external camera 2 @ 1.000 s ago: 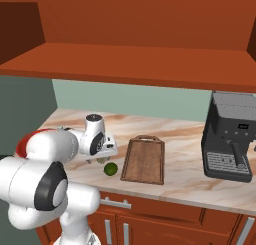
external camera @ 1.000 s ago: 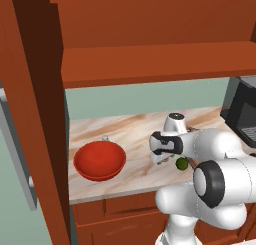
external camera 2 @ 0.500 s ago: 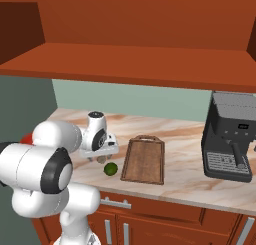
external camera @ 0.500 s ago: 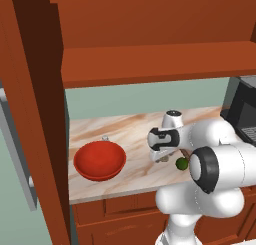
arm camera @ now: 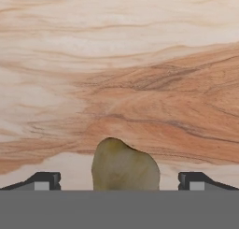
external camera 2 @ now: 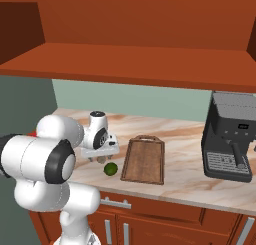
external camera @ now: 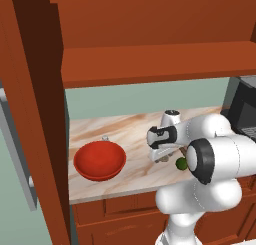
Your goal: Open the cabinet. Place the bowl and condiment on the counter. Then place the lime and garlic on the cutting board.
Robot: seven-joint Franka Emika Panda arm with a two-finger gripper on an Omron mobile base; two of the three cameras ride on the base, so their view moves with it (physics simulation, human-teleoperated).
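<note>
Your gripper (arm camera: 119, 183) hangs low over the counter (arm camera: 140, 60) with its fingers spread wide, the garlic (arm camera: 124, 166) lying between them. The lime (external camera 2: 110, 169) sits just left of the cutting board (external camera 2: 144, 159); the bowl (external camera: 99, 160) rests further left

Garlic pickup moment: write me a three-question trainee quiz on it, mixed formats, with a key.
1. True or false: the cutting board already holds the lime.
2. In the hand view, what lies between the gripper fingertips?
A. the garlic
B. the lime
C. the bowl
3. Fill in: the bowl rests on the ____.

Key: 1 false, the lime lies on the counter beside the board. 2 A, with the fingertips spread wide on either side of it. 3 counter.
</note>
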